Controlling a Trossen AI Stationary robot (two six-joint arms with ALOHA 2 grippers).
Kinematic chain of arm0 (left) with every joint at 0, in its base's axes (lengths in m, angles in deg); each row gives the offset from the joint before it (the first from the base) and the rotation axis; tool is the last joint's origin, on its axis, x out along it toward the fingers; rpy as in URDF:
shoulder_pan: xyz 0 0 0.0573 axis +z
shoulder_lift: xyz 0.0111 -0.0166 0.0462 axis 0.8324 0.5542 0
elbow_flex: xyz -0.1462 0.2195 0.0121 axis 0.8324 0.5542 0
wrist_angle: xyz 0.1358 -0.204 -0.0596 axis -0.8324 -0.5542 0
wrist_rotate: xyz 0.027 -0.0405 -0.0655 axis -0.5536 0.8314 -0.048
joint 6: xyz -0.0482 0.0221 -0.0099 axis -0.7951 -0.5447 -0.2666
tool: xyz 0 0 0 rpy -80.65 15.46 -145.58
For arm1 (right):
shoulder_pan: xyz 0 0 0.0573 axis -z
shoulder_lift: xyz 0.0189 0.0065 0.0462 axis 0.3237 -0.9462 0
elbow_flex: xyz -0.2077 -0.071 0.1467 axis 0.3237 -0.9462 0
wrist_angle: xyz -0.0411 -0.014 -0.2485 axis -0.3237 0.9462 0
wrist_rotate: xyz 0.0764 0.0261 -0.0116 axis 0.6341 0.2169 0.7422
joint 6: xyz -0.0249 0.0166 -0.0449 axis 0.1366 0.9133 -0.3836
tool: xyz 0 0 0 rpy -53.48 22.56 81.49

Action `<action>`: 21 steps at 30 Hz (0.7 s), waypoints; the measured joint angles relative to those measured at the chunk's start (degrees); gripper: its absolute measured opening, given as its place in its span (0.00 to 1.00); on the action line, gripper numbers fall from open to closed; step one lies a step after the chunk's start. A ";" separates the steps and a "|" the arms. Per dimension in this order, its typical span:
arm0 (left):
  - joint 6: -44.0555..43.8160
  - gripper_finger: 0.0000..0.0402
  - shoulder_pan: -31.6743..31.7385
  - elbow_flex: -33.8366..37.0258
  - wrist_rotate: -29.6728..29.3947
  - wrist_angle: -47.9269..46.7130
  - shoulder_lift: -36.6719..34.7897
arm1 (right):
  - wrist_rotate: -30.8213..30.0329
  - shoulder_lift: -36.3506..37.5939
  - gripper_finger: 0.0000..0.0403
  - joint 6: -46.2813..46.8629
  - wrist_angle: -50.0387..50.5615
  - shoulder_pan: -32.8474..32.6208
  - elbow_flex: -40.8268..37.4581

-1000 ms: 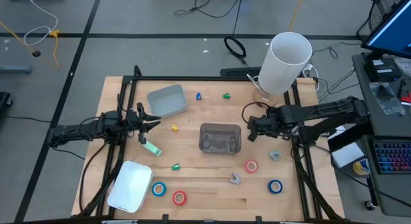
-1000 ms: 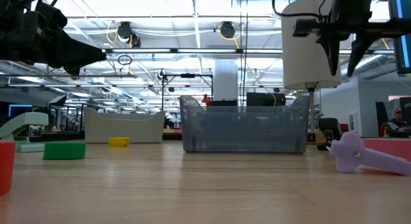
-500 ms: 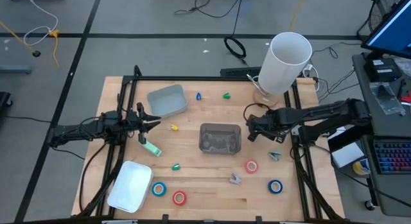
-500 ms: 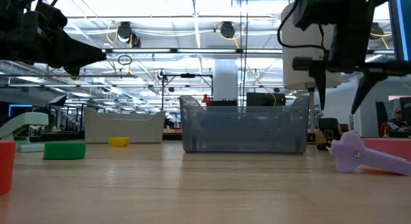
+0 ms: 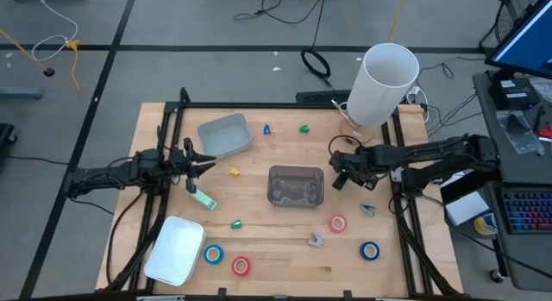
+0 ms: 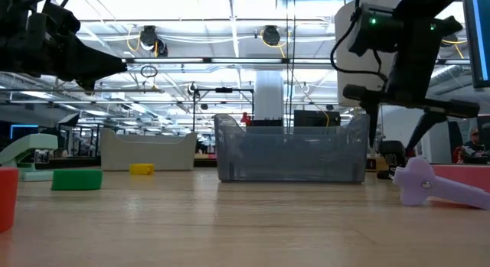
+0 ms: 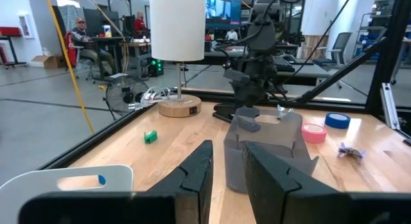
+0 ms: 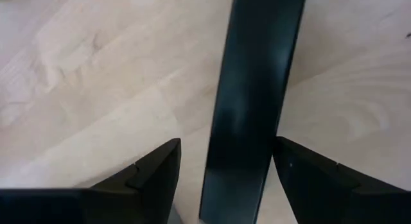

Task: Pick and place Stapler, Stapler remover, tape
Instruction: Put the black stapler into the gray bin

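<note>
While the left hand (image 5: 204, 160) waits over the left side of the tabletop (image 5: 276, 258), fingers a narrow gap apart and holding nothing, the right hand (image 5: 339, 175) hangs just right of the clear bin (image 5: 296, 185) at the middle — its fingers spread wide, empty, pointing down with a long dark bar between them. Nothing is gathered yet, to judge by how things lie. The stapler (image 5: 203, 199) sits on the left, just near of the left hand; the tape rolls are scattered along the near edge — a blue roll (image 5: 213, 253) and a red roll (image 5: 241, 266) left of centre, a pink roll (image 5: 337, 223) and another blue roll (image 5: 369, 250) on the right. A small grey-green piece (image 5: 369, 209) just near of the right hand, and a lilac piece (image 5: 316, 241) by the pink roll, could either be the staple remover; I cannot tell which. The right hand seems to be choosing a pick on its own side. To do it well, it should settle squarely over one small piece, come down with fingers astride it and clear of the dark bar, and close only once low enough to catch the sides. The pink roll looks easiest — pinch across its ring.
</note>
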 joint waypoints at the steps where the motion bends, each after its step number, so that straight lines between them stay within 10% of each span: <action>1: 0.00 0.21 0.00 0.00 -0.20 0.02 0.00 | 0.00 0.00 0.60 -0.06 0.04 0.27 -0.36; 21: -0.45 0.21 0.00 0.15 -0.64 2.03 0.00 | 1.85 0.02 0.32 -1.58 -5.99 1.40 -4.79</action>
